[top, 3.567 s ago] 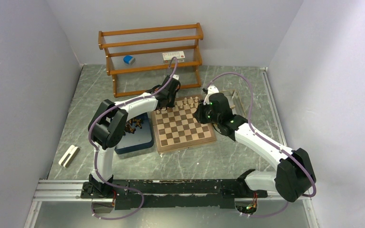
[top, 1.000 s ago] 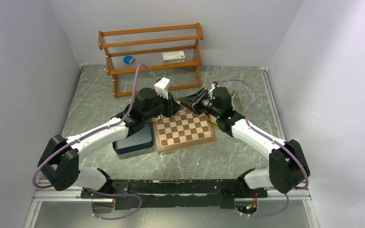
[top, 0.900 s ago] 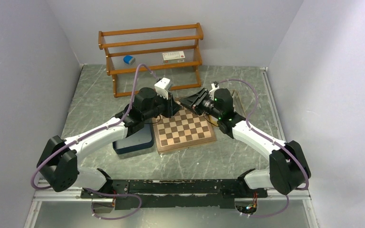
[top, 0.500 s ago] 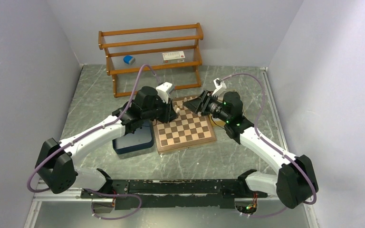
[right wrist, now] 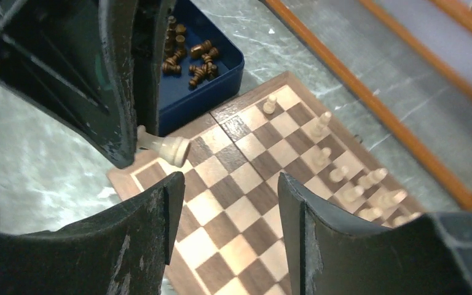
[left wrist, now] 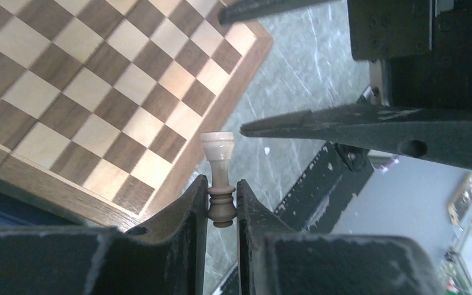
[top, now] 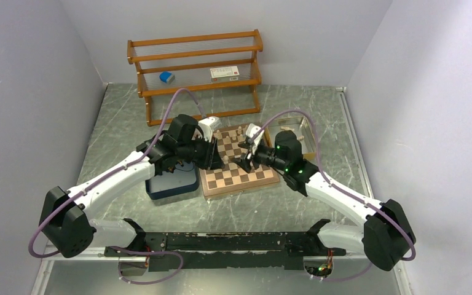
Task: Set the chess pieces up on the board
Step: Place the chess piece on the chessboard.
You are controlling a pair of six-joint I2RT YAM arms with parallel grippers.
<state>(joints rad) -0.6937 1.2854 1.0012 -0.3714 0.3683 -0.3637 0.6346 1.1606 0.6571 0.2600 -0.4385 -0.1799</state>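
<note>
Soft, even overhead light leaves only faint shadows and no glare on the grey-green marbled worktop. In the left wrist view, the small pale turned chess piece is crisp, its lower half shaded inside the black left end effector. The right wrist view is softer: pale chessmen along the square checked wooden chessboard smear, and the near black right end effector blurs.

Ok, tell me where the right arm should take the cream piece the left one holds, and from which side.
The bare stem behind the flared end of the cream piece. The left gripper pinches only its knobbed end, so the flared end sticks out free. Probably best to bring the open right gripper in from that free end, fingers straddling the stem.
</note>
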